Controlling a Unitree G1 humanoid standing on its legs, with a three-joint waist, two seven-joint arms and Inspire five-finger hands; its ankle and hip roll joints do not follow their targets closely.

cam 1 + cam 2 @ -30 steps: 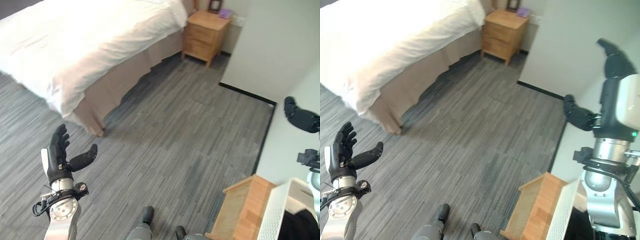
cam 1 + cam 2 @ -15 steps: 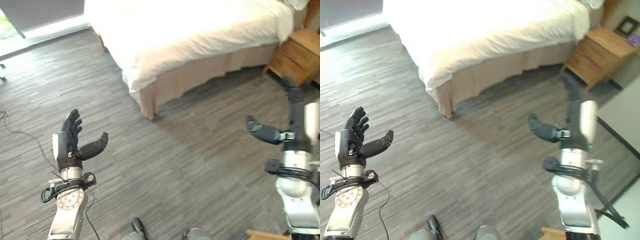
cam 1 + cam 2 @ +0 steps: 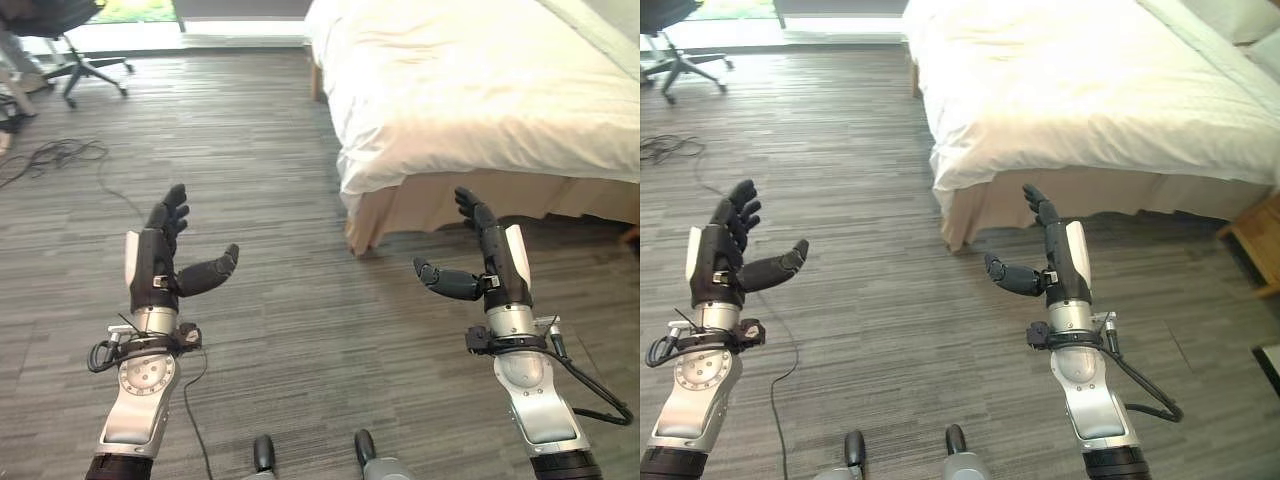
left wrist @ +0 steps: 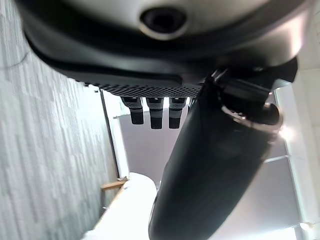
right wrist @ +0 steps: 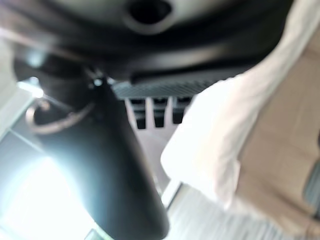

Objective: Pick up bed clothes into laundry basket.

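Left eye view showed the left hand (image 3: 160, 268) and right hand (image 3: 487, 262) raised with relaxed fingers, holding nothing, facing the white-sheeted bed (image 3: 480, 90); its white bedclothes (image 3: 1080, 85) lay spread there, likely awaiting a reach.

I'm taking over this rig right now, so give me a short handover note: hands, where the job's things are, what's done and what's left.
Left hand: open, empty, raised over the floor.
Right hand: open, empty, raised near the bed's corner.
Bed: ahead and to the right, white cover spread on it.
Done: neither hand holds any bed clothes.
Left: can't judge how much; take the bed clothes from the bed to the basket.
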